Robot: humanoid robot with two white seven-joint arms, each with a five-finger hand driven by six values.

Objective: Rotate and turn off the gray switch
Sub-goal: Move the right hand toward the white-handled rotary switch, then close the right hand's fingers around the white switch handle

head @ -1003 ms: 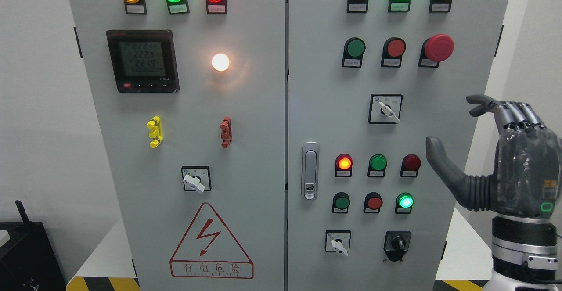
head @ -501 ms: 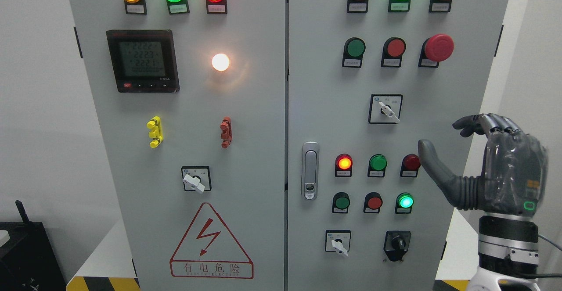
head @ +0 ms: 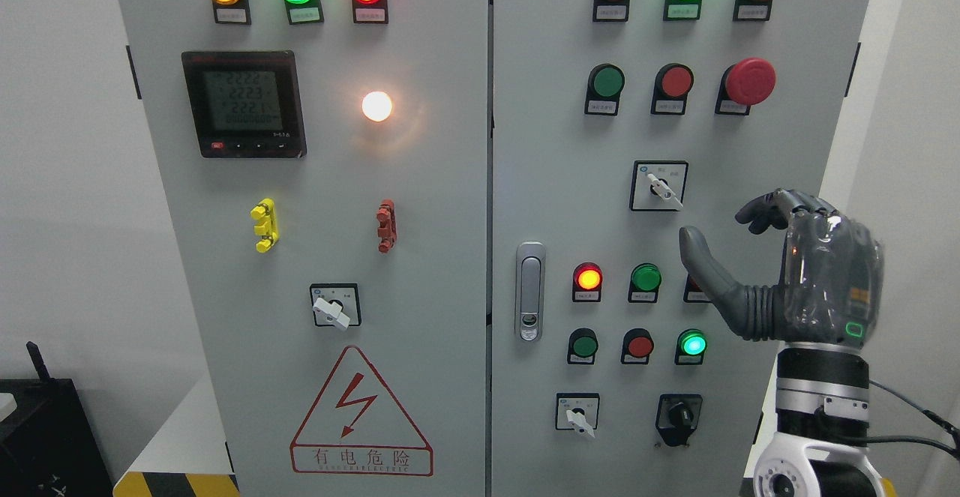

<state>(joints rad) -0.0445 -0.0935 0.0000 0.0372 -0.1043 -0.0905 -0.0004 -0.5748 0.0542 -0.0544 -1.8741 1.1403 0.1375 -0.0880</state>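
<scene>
On the right cabinet door (head: 757, 137) a rotary switch (head: 660, 187) with a pale gray-white lever sits in a black-framed square, lever pointing down-right. My right hand (head: 718, 227) rises from the lower right, just right of and below that switch, not touching it. Its thumb (head: 694, 253) points up and its other fingers (head: 765, 208) curl forward, open with nothing held. The thumb covers part of a dark red lamp (head: 691, 287). Similar gray-lever switches sit at the lower left door (head: 334, 307) and the bottom of the right door (head: 578, 414).
Around the hand are a lit red lamp (head: 588, 278), a green lamp (head: 646, 277), a lit green button (head: 692, 345), and a black knob (head: 679, 414). A red mushroom stop button (head: 748, 81) protrudes above. A door handle (head: 529, 291) sits left of them.
My right hand has moved left and slightly down toward the panel, from beyond the cabinet's right edge to in front of the door, now covering the dark red lamp.
</scene>
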